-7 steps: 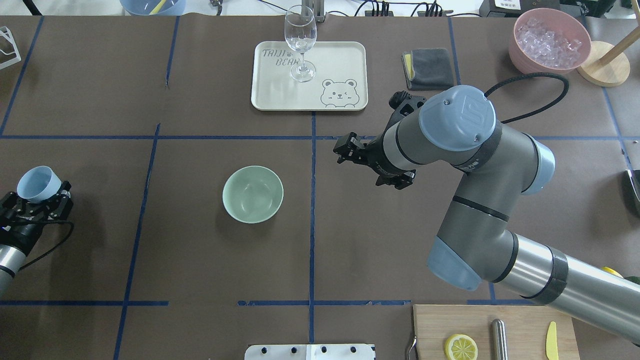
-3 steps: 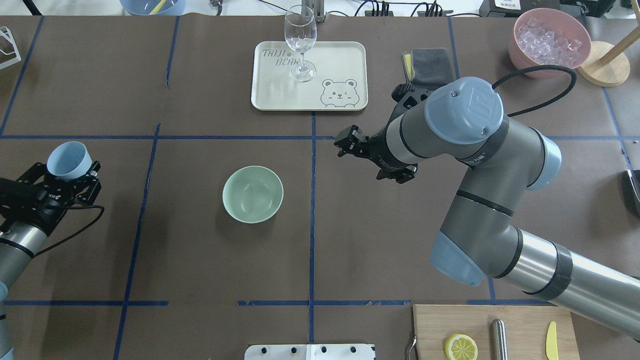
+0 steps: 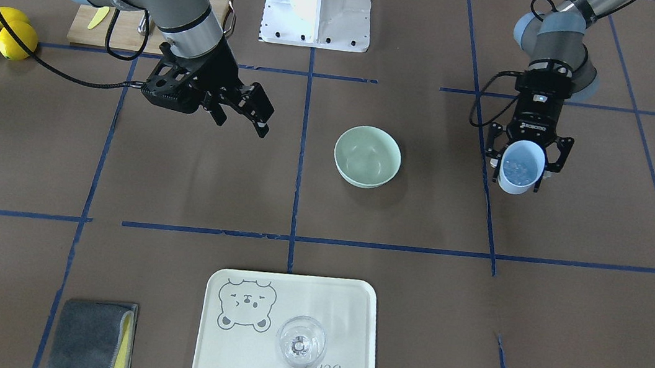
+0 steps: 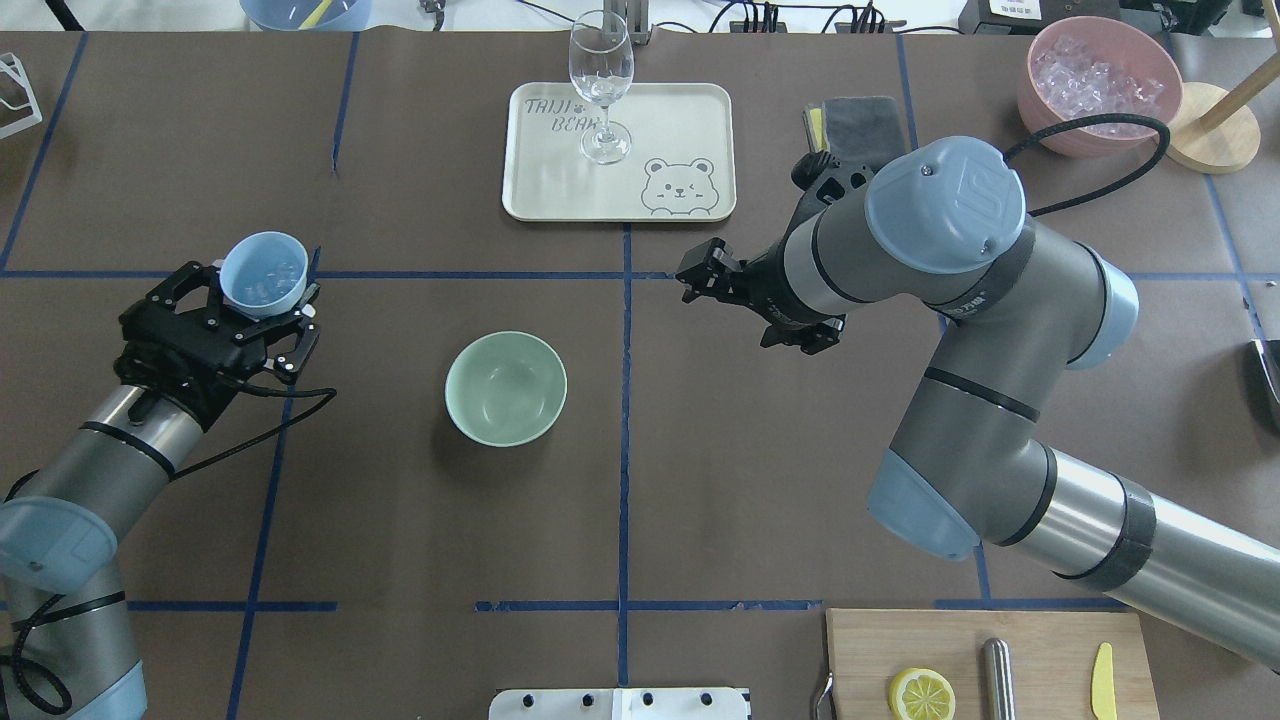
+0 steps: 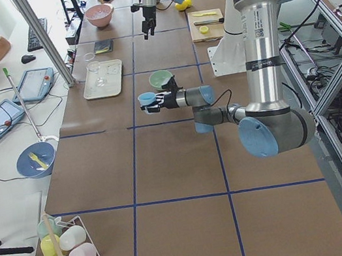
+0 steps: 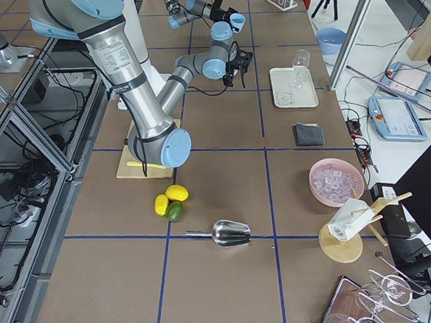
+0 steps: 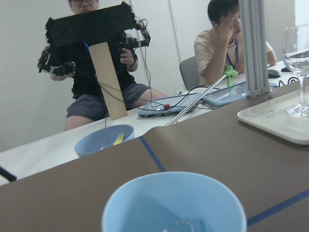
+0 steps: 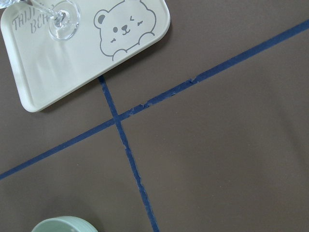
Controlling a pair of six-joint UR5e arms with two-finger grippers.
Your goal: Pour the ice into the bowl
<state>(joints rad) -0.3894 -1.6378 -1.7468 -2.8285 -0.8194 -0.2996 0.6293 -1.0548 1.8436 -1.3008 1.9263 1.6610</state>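
Observation:
The pale mint-green bowl (image 4: 505,388) stands empty near the table's middle; it also shows in the front view (image 3: 367,156) and at the bottom edge of the right wrist view (image 8: 63,224). My left gripper (image 4: 262,292) is shut on a light blue cup (image 4: 263,270), held upright above the table to the left of the bowl and apart from it. Small clear ice cubes (image 3: 517,167) lie in the cup, and they also show in the left wrist view (image 7: 181,225). My right gripper (image 4: 698,276) is open and empty, to the right of the bowl.
A cream bear tray (image 4: 690,110) with a wine glass (image 4: 600,80) stands at the back. A pink container of ice (image 4: 1098,85) and a grey cloth (image 4: 865,125) are at the back right. A cutting board (image 4: 1040,640) with a lemon slice is at the front right.
My left gripper has carried the blue cup from the table's far left edge rightward and farther out, toward the bowl. My right arm has drifted slightly toward the back.

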